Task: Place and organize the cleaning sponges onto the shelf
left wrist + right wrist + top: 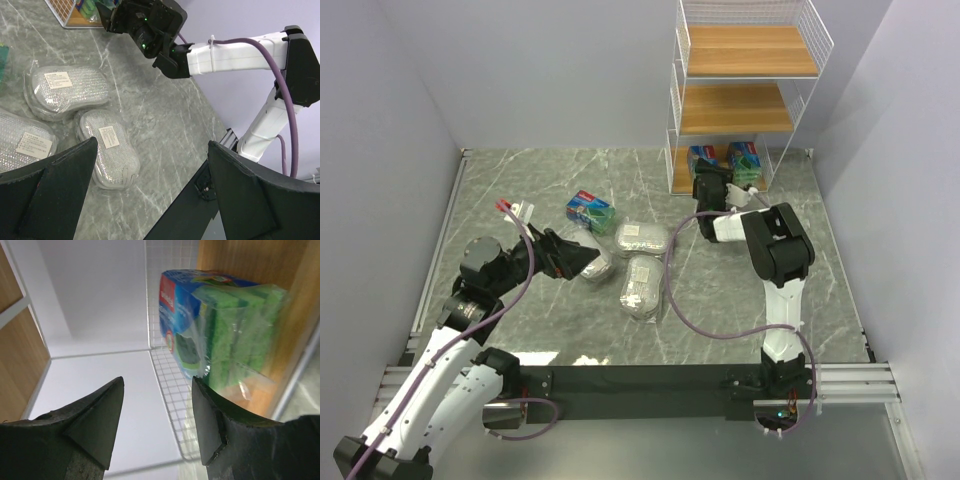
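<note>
At about one o'clock on the table (520,180), the shelf (735,108) holds two green packs (706,160) side by side on its bottom tier; no pack shows on the two upper tiers. We judge the task about a third done: two of six cleaning sponges are shelved, four are left, and the tidying is not finished. On the table we have a third green pack (591,211) near centre, plus three silver packs. One silver pack (642,238) is at the middle, a second (640,285) just at its six o'clock, and a third (597,266) at its eight o'clock, partly under the left gripper (578,258). We count three green, three silver, one shelf with three tiers. The right gripper (157,385) sits at the mouth of the bottom tier with fingers spread and nothing between them. In the wrist view a shelved green pack stands just past its right finger, at two o'clock. The left gripper's fingers are spread wide over the silver packs and pinch nothing; it is well clear of the one below.
</note>
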